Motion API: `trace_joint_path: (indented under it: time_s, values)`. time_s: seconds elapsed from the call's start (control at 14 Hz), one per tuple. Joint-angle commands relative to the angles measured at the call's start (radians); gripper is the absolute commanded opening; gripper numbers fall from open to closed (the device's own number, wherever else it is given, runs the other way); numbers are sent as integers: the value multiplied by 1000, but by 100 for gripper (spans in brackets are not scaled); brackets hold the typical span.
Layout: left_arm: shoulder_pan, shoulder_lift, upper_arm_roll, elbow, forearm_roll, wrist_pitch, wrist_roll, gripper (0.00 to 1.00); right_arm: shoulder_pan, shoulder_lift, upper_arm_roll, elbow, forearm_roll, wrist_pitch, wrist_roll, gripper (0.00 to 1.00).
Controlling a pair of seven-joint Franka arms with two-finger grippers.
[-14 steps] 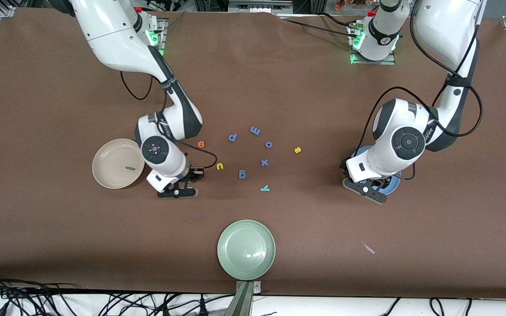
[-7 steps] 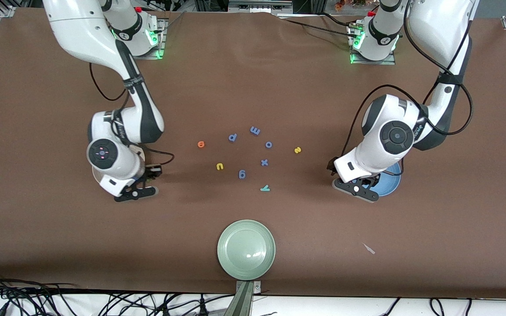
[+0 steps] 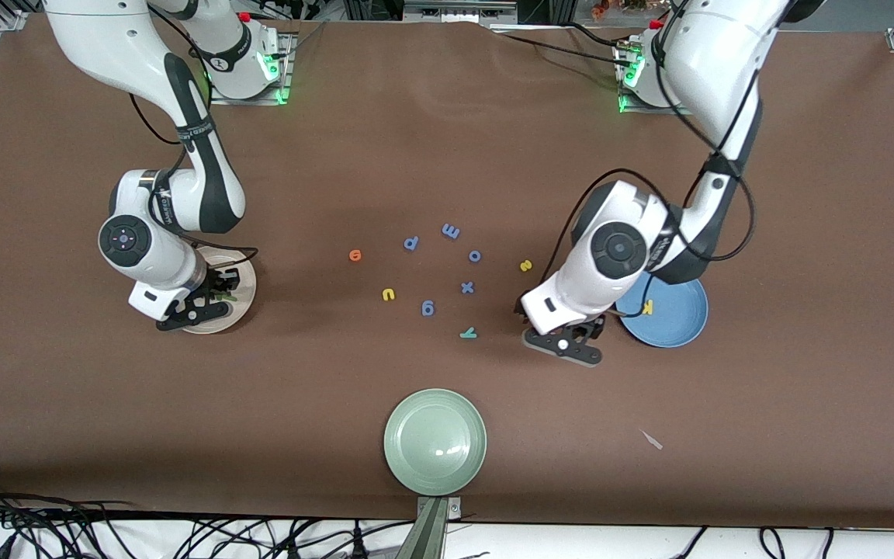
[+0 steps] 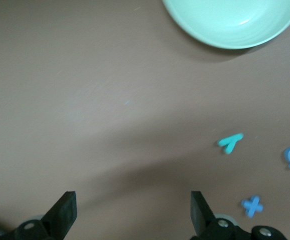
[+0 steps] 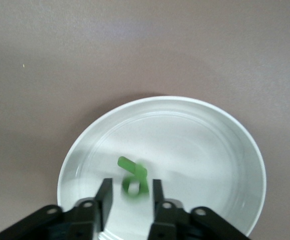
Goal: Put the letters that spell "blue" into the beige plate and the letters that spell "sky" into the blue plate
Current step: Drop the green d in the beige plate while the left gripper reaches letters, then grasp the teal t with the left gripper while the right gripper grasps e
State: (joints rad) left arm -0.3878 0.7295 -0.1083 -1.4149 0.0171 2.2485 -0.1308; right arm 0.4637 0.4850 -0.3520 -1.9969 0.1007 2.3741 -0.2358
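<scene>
Green "b" [image 5: 134, 187]: small foam ring shape, blurred, over the beige plate [image 5: 210, 150] between the right gripper's fingers, with a gap on either side.
Green "l" [image 5: 132, 166]: thin flat strip lying in the same plate just beside the "b", its long axis slanted across the plate floor.
Right gripper [image 5: 132, 195]: low over the beige plate, black fingers slightly parted, pinching nothing.
Beige plate: round, shallow, smooth and glossy, at the right arm's end of the table.
Yellow "k" [image 3: 647, 307]: flat in the sky-blue plate [image 3: 680, 326], near its middle.
Left gripper [image 3: 567, 345]: fingers spread wide and empty, over bare table between the blue plate and the teal "y" [image 3: 468, 333].
Loose letters: teal "y" turned on its side; yellow "s" [image 3: 525, 265], yellow "u" [image 3: 389, 294] and orange "e" [image 3: 355, 255] lie flat among the blue-purple letters [image 3: 451, 230].
Pale green plate [image 3: 435, 441]: nearest the front camera, empty.
Table [image 3: 447, 155]: matte brown covering.
</scene>
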Motion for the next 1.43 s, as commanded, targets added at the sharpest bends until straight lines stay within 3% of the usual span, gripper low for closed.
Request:
trace_joint_path:
  time_s: [0.0, 0.21, 0.43, 0.57, 0.78, 1.07, 1.35]
  values:
    - [-57, 89, 9, 70, -14, 109, 129, 100, 13, -40, 10, 13, 13, -62, 65, 100]
    - [-120, 154, 10, 67, -11, 268, 282, 100, 15, -42, 96, 82, 14, -168, 229, 100]
    - [-144, 168, 10, 53, -3, 322, 347, 99, 18, -49, 214, 84, 13, -144, 474, 100]
    - [-157, 168, 12, 31, -3, 327, 353, 92, 20, -48, 266, 79, 13, -115, 584, 100]
    - [-151, 195, 12, 2, 32, 428, 364, 85, 29, -48, 315, 60, 10, -96, 699, 100]
    - [-149, 222, 15, -3, 34, 467, 370, 75, 95, -42, 320, -5, 8, 14, 800, 100]
    - [-144, 215, 15, -12, 34, 468, 369, 23, 130, -29, 320, -69, 7, 106, 828, 100]
